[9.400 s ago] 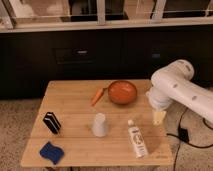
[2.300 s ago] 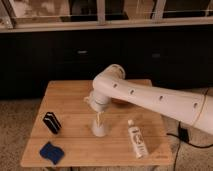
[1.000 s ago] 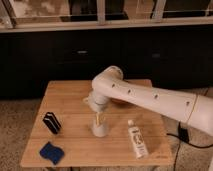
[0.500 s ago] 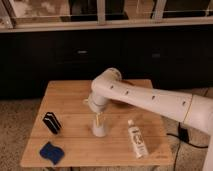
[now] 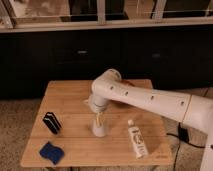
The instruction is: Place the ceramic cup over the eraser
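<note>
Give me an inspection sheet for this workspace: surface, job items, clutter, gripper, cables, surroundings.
Surface: wooden table, light slatted top.
Job's things: ceramic cup upside down, front of centre; eraser standing at the left, well apart from the cup, not covered.
Clutter: blue flat piece at the front left corner; white tube lying right of the cup.
Grippers: gripper pointing down at the cup's upturned base, open.
Cables: something dark, perhaps a cable, on the floor right of the table.
Surroundings: dark cabinets behind; speckled floor.
</note>
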{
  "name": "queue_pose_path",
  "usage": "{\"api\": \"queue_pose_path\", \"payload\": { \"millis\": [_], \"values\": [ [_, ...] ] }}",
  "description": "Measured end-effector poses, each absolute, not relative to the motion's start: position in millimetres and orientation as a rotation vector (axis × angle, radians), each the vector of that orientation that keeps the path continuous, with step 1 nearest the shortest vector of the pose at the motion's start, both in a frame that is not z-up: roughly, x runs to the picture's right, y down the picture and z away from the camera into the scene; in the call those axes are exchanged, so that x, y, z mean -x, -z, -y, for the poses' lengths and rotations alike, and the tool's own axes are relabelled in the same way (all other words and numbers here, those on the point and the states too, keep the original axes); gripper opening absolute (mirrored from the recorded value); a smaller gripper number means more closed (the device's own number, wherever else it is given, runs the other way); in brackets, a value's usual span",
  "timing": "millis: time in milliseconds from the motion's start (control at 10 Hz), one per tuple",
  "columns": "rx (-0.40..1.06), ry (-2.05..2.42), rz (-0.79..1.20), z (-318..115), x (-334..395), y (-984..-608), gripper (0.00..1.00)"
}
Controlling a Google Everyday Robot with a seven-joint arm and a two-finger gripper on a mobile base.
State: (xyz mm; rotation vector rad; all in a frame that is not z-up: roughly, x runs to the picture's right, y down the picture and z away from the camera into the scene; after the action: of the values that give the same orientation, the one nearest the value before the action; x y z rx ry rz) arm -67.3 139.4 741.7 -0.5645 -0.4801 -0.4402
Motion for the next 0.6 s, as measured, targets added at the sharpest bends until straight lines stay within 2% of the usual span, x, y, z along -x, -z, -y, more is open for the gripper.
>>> {"api": "queue_pose_path", "payload": {
  "millis": [600],
  "values": [
    [0.573, 0.439, 0.485, -143.5, 68.6, -749.4, 0.8]
  ]
}}
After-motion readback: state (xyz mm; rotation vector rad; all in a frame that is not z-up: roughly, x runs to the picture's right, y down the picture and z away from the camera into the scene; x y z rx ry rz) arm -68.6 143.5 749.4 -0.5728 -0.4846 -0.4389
